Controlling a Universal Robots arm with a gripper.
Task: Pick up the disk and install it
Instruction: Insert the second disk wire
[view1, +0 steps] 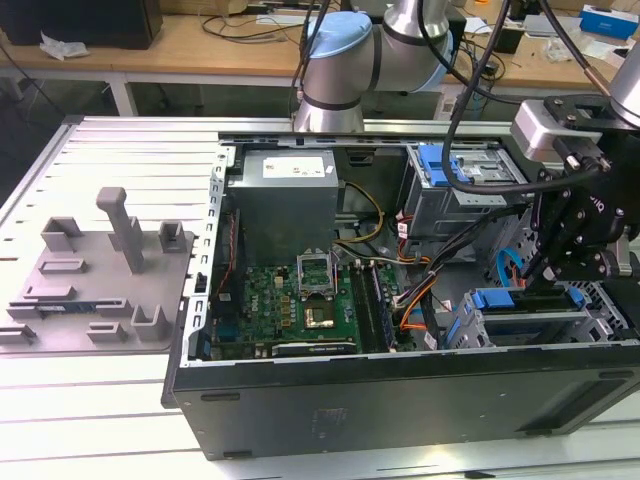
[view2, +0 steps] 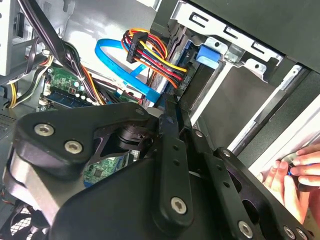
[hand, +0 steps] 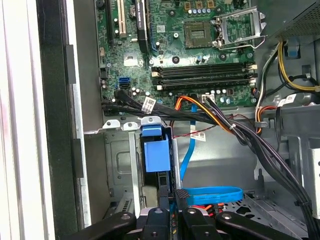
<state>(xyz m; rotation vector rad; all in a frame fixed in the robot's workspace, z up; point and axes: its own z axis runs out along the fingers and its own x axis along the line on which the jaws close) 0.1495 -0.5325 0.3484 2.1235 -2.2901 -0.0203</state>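
The disk (hand: 154, 152) sits on edge in the lower drive cage of the open computer case, and its bright blue carrier end faces out. It also shows in the exterior view, where the disk (view1: 497, 298) lies at the case's front corner toward the exterior view's right, and in the second wrist view as the disk (view2: 207, 52). My gripper (hand: 173, 197) is inside the case right beside that blue end, with its black fingers (hand: 182, 202) closed together. The gripper (view1: 565, 270) hangs over the same cage. I cannot tell whether the fingers touch the carrier.
Black, orange and red cable bundles (hand: 225, 122) and a thin blue cable (hand: 210, 191) cross the space beside the cage. The motherboard (view1: 300, 300) fills the case's middle. A second cage with a blue latch (view1: 440, 165) stands farther back. A person's hand (view2: 300, 172) is outside the case wall.
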